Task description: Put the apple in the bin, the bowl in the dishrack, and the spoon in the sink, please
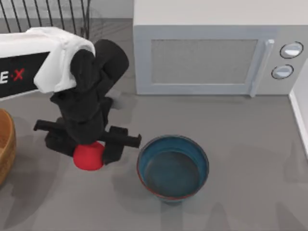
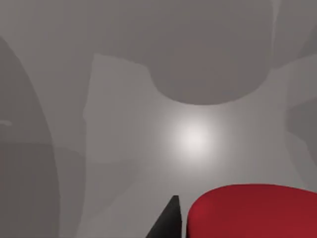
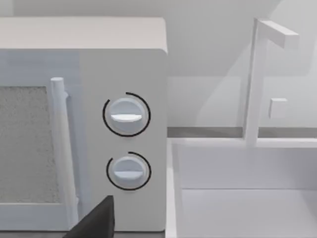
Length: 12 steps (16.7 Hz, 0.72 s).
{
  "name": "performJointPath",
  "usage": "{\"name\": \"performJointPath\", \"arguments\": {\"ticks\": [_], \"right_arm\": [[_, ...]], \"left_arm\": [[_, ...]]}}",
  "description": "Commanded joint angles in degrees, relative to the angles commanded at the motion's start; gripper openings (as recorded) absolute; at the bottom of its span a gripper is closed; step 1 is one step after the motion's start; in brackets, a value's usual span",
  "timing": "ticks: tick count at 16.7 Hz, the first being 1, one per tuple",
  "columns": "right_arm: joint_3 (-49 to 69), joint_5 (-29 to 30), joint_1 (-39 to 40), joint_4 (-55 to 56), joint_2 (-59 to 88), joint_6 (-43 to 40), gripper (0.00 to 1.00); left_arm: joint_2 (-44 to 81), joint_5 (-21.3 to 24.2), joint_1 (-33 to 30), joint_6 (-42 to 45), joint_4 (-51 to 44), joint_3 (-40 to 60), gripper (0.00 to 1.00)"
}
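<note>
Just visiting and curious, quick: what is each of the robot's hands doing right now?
Left end effector: down over the apple, fingers either side; a firm grip cannot be told.
Right end effector: faces the microwave; cannot be told.

Bright red apple [image 1: 88, 158], teal-blue bowl [image 1: 173, 167] with reddish-brown rim, black wire dishrack [image 1: 48, 17], grey table [image 1: 250, 159]

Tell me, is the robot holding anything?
Yes, it seems: the left gripper is down around the apple, fingers at its sides. Whether they squeeze it can't be told.
</note>
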Motion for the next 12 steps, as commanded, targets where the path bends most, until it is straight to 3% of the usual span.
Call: {"name": "performJointPath", "arguments": {"ticks": [4,12], "right_arm": [[0.0,0.0,0.0,0.0,0.0,0.0,1.00],[0.0,0.0,0.0,0.0,0.0,0.0,1.00]], "left_arm": [[-3.2,0.0,0.0,0.1,-6.2,4.3,0.00],[-3.0,0.3,2.6,3.7,-6.7,5.0,0.00]]}}
